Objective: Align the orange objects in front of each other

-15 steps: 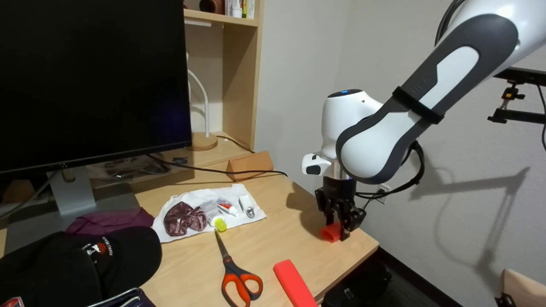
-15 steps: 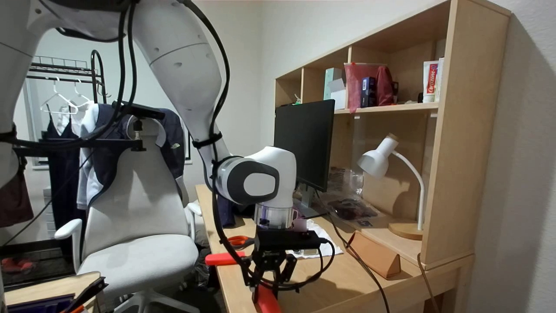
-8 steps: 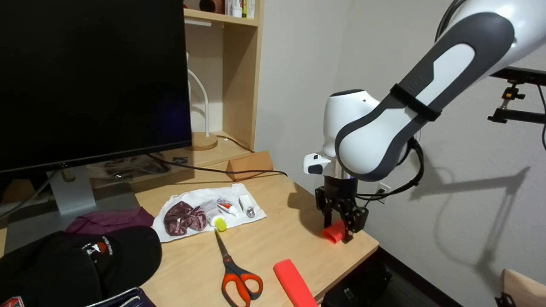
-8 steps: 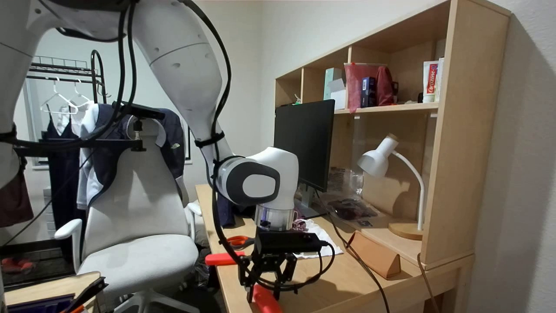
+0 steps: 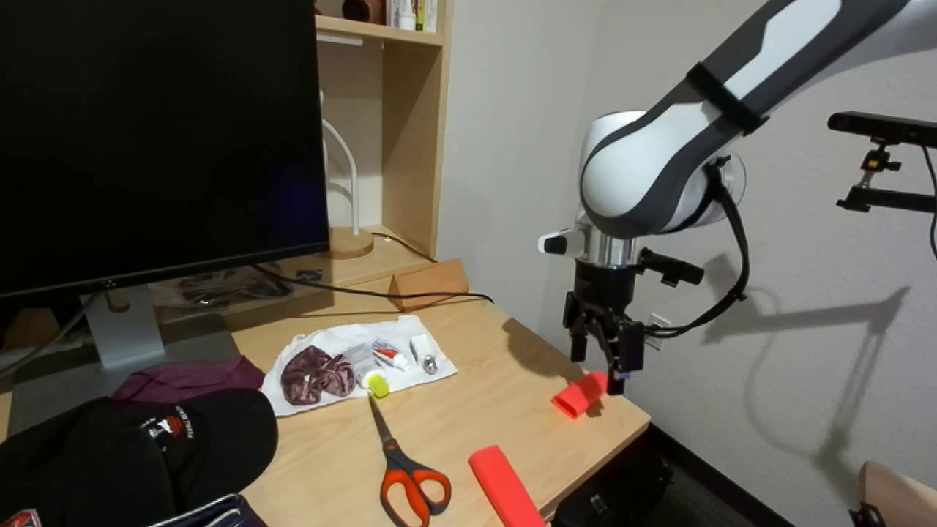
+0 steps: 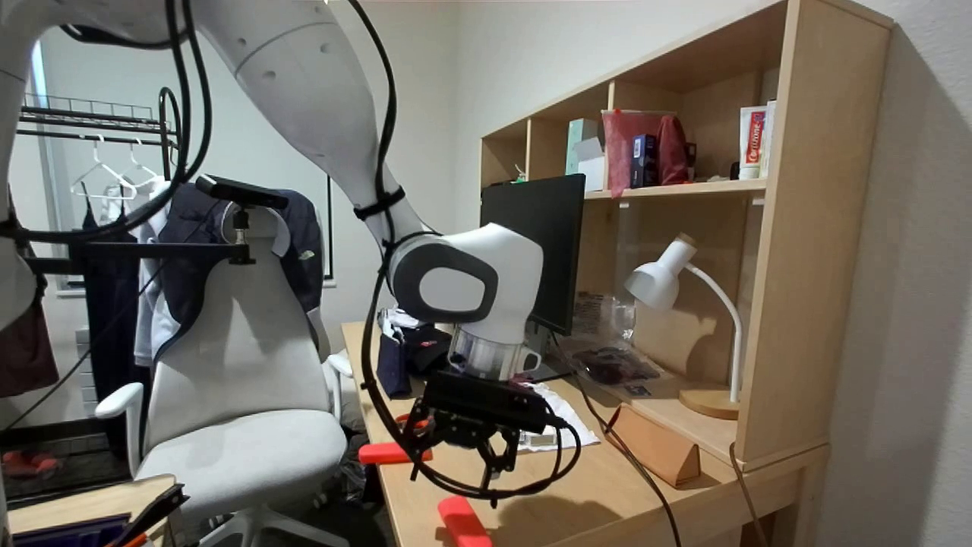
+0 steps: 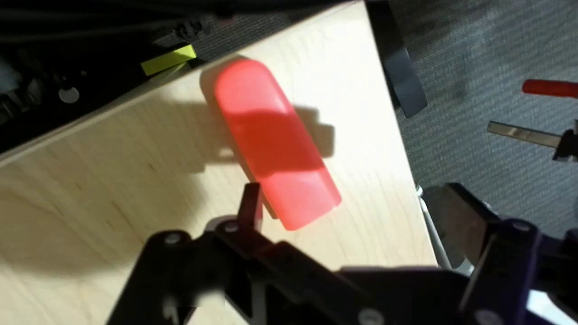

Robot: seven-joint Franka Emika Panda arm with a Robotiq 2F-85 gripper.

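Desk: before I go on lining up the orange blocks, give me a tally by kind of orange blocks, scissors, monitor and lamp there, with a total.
Orange blocks: 2
Scissors: 1
Monitor: 1
Lamp: 1
Total: 5

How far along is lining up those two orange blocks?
Done: the corner block lies ungripped on the desk, like the other block. In hand: nothing; the end effector hangs open nearby. Left: probably turning one, since the two point different ways.
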